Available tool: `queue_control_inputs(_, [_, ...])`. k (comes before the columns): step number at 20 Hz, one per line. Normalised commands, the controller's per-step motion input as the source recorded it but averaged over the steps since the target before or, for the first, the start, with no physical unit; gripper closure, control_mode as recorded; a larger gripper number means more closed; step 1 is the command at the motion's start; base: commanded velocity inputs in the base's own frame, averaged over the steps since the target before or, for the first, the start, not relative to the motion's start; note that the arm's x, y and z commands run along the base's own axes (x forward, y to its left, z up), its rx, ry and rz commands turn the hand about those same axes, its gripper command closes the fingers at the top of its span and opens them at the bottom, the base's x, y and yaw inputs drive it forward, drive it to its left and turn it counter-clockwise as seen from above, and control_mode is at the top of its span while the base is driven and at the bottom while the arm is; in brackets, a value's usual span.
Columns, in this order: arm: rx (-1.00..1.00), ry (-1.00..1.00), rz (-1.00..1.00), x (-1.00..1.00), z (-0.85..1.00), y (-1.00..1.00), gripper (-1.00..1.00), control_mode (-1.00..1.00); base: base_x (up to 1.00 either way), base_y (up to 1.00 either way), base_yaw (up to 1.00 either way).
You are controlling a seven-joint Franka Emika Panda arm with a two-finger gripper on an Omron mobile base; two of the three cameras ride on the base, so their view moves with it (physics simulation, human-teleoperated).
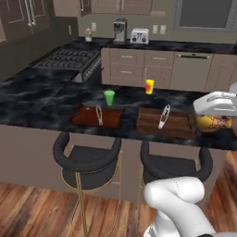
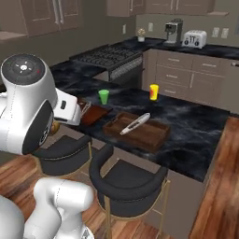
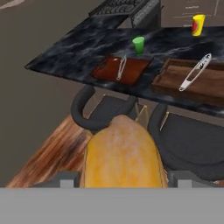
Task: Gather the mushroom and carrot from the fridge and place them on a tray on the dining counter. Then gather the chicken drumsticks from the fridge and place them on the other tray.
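One drumstick (image 3: 120,153) pinched btwn fingers (image 3: 120,177); 2 trays (image 1: 164,121) w/ tongs, 2 cups, 2 stools.

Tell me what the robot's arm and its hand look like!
The arm is smooth, glossy white, made of fat rounded sections. One joint ends in a round dark grey cap with small red and white marks and thin seam lines. The gripper has two small, blocky grey fingertips.
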Motion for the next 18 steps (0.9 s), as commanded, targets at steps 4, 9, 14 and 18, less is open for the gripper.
queue_control_inputs(4, [0.00,0.00,0.00,0.00,0.00,0.00,1.00,1.00,0.36,0.95,-0.42])
queue_control_inputs(9, [0.00,0.00,0.00,0.00,0.00,0.00,1.00,1.00,0.21,1.00,-0.32])
queue_control_inputs(14, [0.00,0.00,0.00,0.00,0.00,0.00,1.00,1.00,0.20,1.00,-0.30])
queue_control_inputs(18, [0.00,0.00,0.00,0.00,0.00,0.00,1.00,1.00,0.33,0.92,-0.29])
